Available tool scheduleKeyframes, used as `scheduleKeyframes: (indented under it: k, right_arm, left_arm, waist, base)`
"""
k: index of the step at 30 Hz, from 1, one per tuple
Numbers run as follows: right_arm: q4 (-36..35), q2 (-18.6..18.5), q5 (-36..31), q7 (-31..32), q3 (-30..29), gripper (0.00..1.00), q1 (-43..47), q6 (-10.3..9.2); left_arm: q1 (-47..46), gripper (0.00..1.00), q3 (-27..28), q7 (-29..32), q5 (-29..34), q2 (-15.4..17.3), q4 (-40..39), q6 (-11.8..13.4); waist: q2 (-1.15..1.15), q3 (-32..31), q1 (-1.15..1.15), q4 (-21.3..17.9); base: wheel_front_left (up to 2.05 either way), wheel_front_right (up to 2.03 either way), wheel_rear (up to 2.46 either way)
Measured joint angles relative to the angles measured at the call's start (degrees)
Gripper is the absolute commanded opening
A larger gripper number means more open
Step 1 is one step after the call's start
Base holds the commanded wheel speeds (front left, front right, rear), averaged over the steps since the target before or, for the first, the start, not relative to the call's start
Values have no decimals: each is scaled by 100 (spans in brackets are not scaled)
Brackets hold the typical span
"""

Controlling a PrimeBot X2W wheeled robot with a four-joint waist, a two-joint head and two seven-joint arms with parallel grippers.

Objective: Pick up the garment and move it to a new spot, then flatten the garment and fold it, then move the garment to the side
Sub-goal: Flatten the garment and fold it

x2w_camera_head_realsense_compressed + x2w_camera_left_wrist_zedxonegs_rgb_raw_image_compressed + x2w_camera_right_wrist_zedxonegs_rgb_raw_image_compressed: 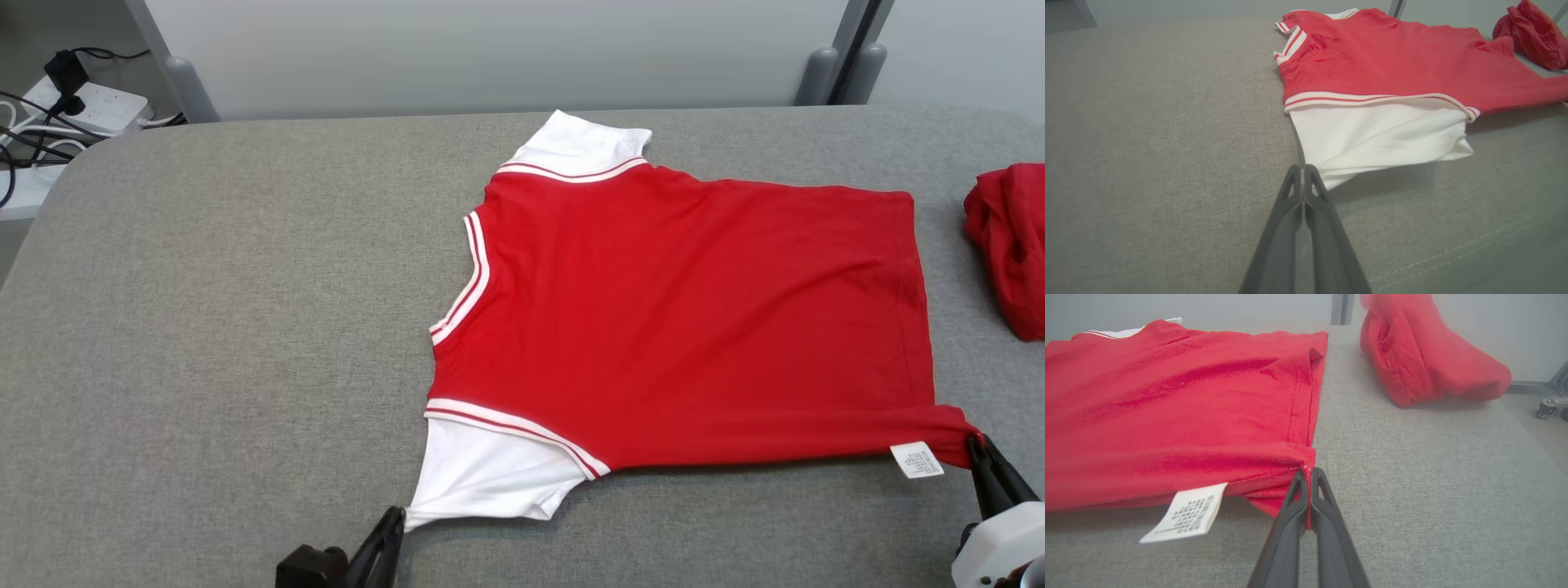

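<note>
Spread nearly flat over the right half of the grey worktop (229, 327): the garment (678, 318), red with white sleeves and red-and-white striped trim. Laid sideways, neck opening facing the left edge, hem facing the right edge. Far sleeve (584, 143) pointing at the back edge; near sleeve (490, 478) pulled to a point toward the front edge.

At that point, the left gripper (397, 516), fingers (1284, 228) pressed together with no gap. Seems to be nipping the very corner of the white sleeve, though with the bite itself hidden behind one finger in the left wrist view. Sleeve raised slightly there, with a shadow beneath.

At the near hem corner, close to the front right corner of the worktop, the right gripper (976, 445), fingers (1288, 535) clamped on a bunched fold of red fabric, seen squeezed between them in the right wrist view. Just left of that grip, a white care label (916, 460) sticking out from under the hem.

Beyond the hem, at the right edge and apart from the garment, a crumpled red cloth (1012, 245). Off the back left corner, a white power strip (98, 106) with dark cables
</note>
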Motion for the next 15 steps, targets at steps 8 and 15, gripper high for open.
scheduleKeyframes:
  k: [8, 15]
  right_arm:
    - [207, -20, -163, 0, -71, 0, -27, 0]
    - [352, -20, -296, 0, -140, 11, -47, 0]
  left_arm:
    - [205, 0, -203, 215, -18, -138, -92, 40]
    - [201, 0, -263, 233, -130, -185, 16, 38]
  waist:
    - [0, 34, 0, 143]
    - [0, 64, 0, 226]
  base:
    - [0, 0, 0]
    - [0, 0, 0]
